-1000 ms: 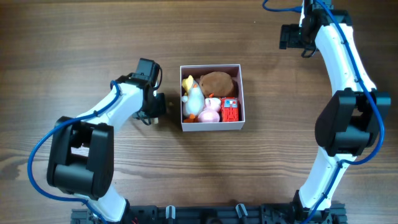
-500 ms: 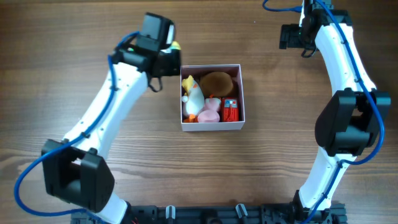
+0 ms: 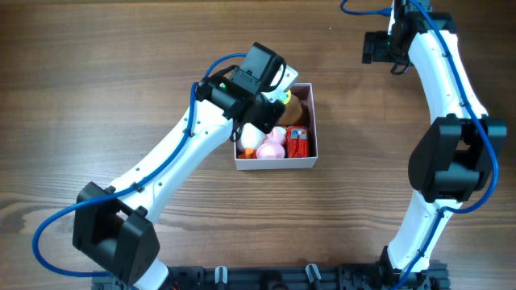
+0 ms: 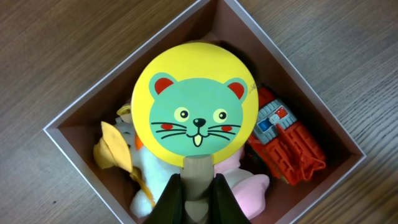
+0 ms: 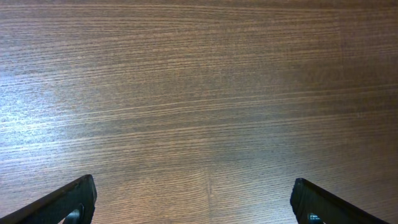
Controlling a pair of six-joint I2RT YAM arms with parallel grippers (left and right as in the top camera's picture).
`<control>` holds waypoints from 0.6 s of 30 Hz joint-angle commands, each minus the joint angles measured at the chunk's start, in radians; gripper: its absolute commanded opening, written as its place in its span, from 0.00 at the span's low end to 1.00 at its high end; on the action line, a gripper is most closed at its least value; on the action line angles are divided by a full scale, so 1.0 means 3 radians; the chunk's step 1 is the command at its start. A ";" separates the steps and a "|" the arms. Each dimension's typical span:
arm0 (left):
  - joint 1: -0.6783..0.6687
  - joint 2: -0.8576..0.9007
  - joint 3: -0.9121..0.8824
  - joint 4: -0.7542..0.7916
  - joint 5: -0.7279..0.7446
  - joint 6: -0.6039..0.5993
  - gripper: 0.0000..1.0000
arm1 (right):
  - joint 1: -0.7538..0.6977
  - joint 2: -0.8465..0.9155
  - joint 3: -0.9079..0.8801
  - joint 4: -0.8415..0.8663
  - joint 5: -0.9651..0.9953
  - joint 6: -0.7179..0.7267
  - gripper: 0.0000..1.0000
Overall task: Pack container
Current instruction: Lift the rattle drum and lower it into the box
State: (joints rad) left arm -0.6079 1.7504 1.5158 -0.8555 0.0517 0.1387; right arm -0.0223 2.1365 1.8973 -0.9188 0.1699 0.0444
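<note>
The container sits mid-bench with a few toys inside; the left gripper pinches the stick of a round yellow cat-face toy right above it. I think packing is nearly done; this toy is not yet in. The right gripper is wide open, holding nothing.

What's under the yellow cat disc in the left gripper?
The container, with a red toy, a pink plush and a yellow-white plush showing around the disc. Whatever lies directly beneath it is covered.
</note>
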 commanded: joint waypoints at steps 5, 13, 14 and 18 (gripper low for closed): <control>0.0013 0.0230 -0.0036 0.0027 0.0056 0.0146 0.04 | 0.0017 -0.0116 0.0070 0.0008 0.0056 0.0025 0.99; 0.0011 0.0488 -0.0036 0.0061 0.0163 0.0225 0.08 | 0.0017 -0.0116 0.0071 0.0009 0.0056 0.0027 1.00; 0.0013 0.0519 -0.0036 0.0062 0.0163 0.0225 0.08 | 0.0017 -0.0116 0.0070 0.0009 0.0056 0.0027 0.99; 0.0010 0.0598 -0.0036 0.0055 0.0163 0.0225 0.10 | 0.0017 -0.0116 0.0070 0.0009 0.0056 0.0024 0.99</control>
State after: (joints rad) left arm -0.6075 1.9041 1.5112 -0.8413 0.0772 0.1825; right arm -0.0223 2.1365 1.8973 -0.9192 0.1699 0.0444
